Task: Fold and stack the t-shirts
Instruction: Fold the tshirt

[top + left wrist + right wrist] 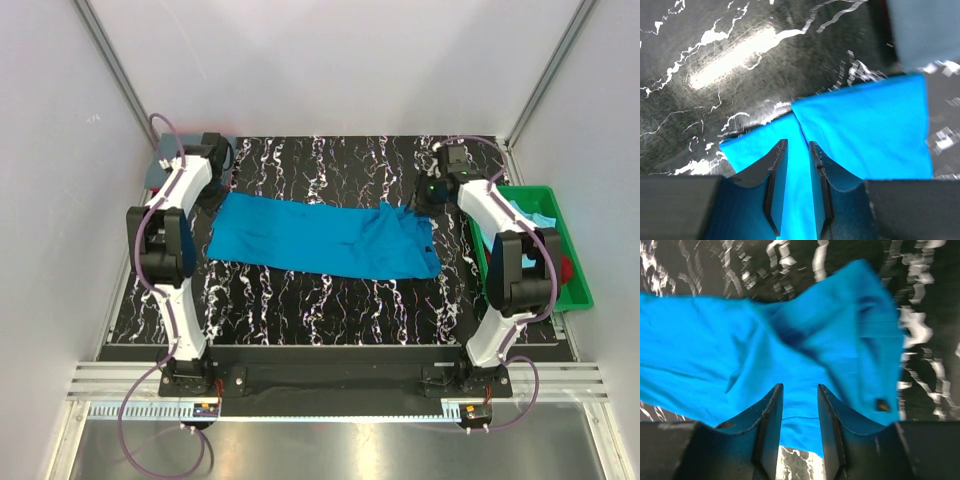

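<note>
A bright turquoise-blue t-shirt (325, 240) lies spread across the middle of the black marbled table, smooth on the left and rumpled at its right end. My left gripper (218, 200) hovers low over the shirt's far left corner. In the left wrist view (798, 145) its jaws stand narrowly apart with the shirt (865, 130) showing between them. My right gripper (425, 200) is over the far right corner. In the right wrist view (800, 386) its jaws are apart over the shirt's (740, 350) edge, with bare table between them.
A green tray (585, 290) at the right edge holds light aqua cloth (530, 215) and red cloth (566, 268). A slate grey-blue cloth (160, 172) lies at the far left behind the left arm and also shows in the left wrist view (920, 30). White walls enclose the table.
</note>
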Robot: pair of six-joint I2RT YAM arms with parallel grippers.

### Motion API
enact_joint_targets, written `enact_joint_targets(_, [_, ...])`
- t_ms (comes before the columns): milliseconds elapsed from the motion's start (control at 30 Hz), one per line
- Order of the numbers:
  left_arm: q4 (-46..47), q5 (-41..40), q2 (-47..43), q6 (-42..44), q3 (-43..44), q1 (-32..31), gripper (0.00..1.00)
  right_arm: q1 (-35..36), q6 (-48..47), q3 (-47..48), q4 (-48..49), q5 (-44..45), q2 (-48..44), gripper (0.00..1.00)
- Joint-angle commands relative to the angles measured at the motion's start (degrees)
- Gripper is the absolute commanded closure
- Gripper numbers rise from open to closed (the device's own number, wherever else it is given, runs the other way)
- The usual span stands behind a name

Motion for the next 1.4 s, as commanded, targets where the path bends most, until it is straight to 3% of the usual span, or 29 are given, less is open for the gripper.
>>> enact_joint_targets(0, [2.23, 1.77, -3.28, 4.16, -1.31, -1.83, 0.71, -1.59, 0.78, -1.21, -1.6, -5.87, -2.85, 0.6])
enact_joint_targets(100, [2.85, 2.84, -2.14, 5.22, -2.81, -2.18, 0.71, -1.59, 0.35, -2.8, -4.23, -7.11, -2.68, 0.59])
enact_joint_targets(267, [5.13, 4.6, -0.47, 4.44, -5.36, -2.27, 0.7, -1.94, -4.22, -4.82, -10.3, -0.34, 0.05, 0.57])
enact_joint_targets(467, [6.19, 5.3, 3.57, 5.13, -5.72, -2.18, 0.7, -3.0, -6.68, -6.85, -9.08, 2.48, -1.62, 0.56])
enact_joint_targets(933, [6.11, 1.17, 6.74, 4.96, -5.72, -2.18, 0.7, -4.76, -9.59, -8.52, -6.62, -3.06, 4.44, 0.59])
enact_joint_targets(967, [6.11, 1.0, 6.65, 4.61, -5.81, -2.27, 0.7, -4.76, -9.59, -8.86, -6.01, -3.15, 4.53, 0.61])
enact_joint_targets(1000, [6.19, 0.3, 6.39, 4.0, -6.33, -2.18, 0.7, -4.85, -9.33, -9.39, -5.57, -2.54, 4.7, 0.79])
enact_joint_targets(1033, [6.19, 0.29, 6.3, 3.99, -6.34, -2.27, 0.7, -5.02, -9.32, -9.4, -5.56, -1.75, 4.62, 0.8])
enact_joint_targets(1100, [6.11, -1.02, 6.21, 3.29, -6.77, -2.18, 0.7, -5.46, -8.89, -10.45, -5.3, 1.05, 4.27, 1.0])
enact_joint_targets(1367, [5.32, -2.8, 7.62, 3.12, -7.66, -1.22, 0.69, -7.04, -5.9, -12.73, -4.42, 9.86, 2.6, 1.0])
